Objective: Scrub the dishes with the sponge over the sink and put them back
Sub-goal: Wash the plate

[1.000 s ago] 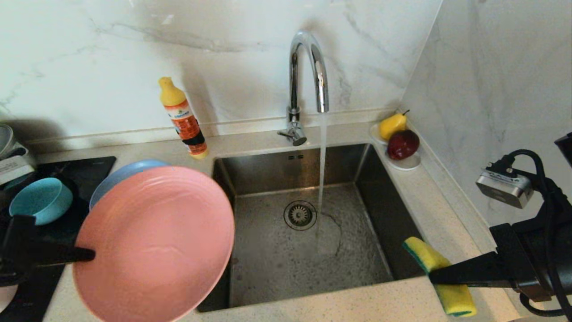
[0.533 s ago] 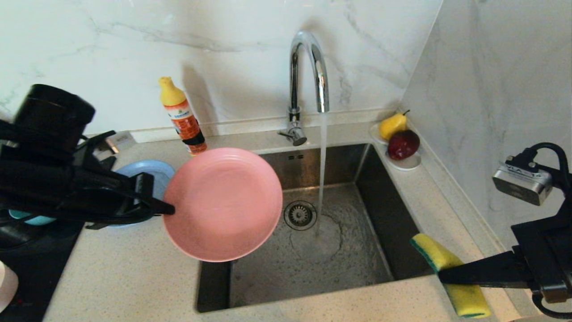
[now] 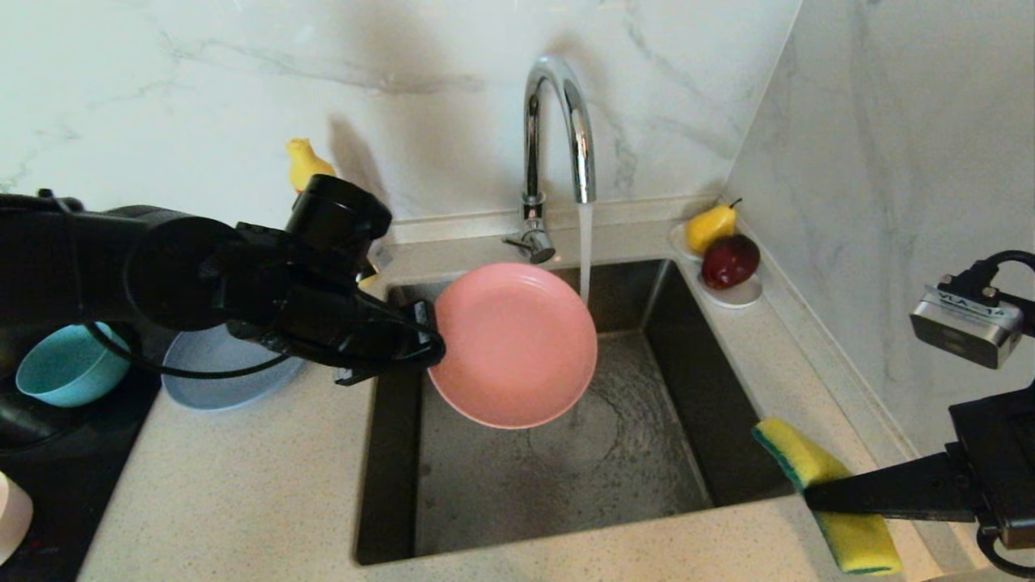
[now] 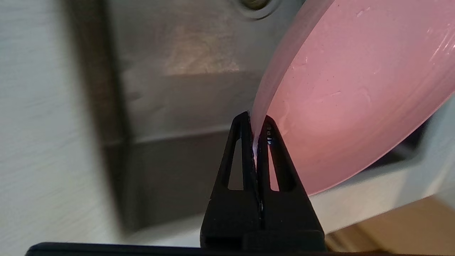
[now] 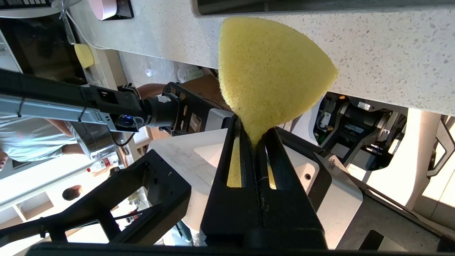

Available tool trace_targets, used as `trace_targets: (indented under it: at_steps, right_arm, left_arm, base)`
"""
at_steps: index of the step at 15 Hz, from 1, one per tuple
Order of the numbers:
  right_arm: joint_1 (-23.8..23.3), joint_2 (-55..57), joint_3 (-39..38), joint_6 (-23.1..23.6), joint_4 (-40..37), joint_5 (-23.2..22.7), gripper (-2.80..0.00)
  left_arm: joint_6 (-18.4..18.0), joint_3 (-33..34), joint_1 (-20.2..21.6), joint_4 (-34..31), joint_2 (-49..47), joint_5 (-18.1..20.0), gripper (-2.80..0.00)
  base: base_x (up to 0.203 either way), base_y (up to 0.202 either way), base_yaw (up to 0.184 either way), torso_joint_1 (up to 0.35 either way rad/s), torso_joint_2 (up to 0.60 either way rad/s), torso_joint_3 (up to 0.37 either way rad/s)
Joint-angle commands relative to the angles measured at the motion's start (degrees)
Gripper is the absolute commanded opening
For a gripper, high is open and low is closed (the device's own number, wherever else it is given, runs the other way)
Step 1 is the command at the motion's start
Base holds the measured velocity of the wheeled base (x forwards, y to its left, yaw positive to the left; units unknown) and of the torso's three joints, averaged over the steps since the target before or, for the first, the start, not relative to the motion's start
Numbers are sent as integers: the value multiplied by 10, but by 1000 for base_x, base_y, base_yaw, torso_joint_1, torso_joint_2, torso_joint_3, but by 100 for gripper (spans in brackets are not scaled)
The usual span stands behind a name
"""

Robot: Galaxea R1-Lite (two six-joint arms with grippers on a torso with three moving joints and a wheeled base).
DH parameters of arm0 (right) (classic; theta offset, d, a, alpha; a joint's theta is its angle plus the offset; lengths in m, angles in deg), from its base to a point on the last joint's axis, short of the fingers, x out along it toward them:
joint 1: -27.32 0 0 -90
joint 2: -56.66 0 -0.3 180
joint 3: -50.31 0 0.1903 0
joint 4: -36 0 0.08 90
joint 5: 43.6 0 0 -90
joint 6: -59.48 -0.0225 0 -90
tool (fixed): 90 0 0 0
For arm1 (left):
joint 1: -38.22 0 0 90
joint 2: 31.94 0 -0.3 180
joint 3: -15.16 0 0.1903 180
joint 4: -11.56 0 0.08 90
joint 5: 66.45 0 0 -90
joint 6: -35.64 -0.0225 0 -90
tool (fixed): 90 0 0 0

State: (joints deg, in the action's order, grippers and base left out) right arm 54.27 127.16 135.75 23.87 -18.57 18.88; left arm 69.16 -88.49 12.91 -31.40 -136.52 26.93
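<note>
My left gripper [image 3: 434, 346] is shut on the left rim of the salmon-pink plate [image 3: 513, 343] and holds it tilted over the sink [image 3: 703, 380]. The plate's far right edge meets the water running from the chrome tap [image 3: 558, 121]. In the left wrist view the rim of the plate [image 4: 355, 89] sits pinched in the left gripper [image 4: 255, 124]. My right gripper [image 3: 808, 497] hovers over the sink's front right corner, shut on the middle of the yellow sponge [image 3: 788, 461]. The right wrist view shows the sponge [image 5: 270, 71] bulging out of the right gripper [image 5: 254, 137].
A grey-blue plate [image 3: 218, 372], a teal bowl [image 3: 61, 372] and the edge of a pale pink bowl [image 3: 10, 517] are on the left. My left arm hides most of the detergent bottle [image 3: 306, 162]. A white saucer [image 3: 732, 297] with fruit sits at the back right corner.
My left arm has carried the pink plate rightward from above the counter to over the sink, up to the water stream. The right gripper with the sponge has barely moved.
</note>
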Motion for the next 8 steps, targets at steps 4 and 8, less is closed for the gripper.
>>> trace_targets:
  at_steps: [4,8]
  right_arm:
    - [0,-14,5,-2,-2,-5,-280]
    - [0,-32,-2,-3,-3,-5,-280]
  left_arm:
    - [14,-44,-53,34,-63,-12,-280]
    - [16,-76,-91,30,-102,-35,-280]
  base:
    - [0,0,0,0,0,0]
    - [0,0,0,0,0,0]
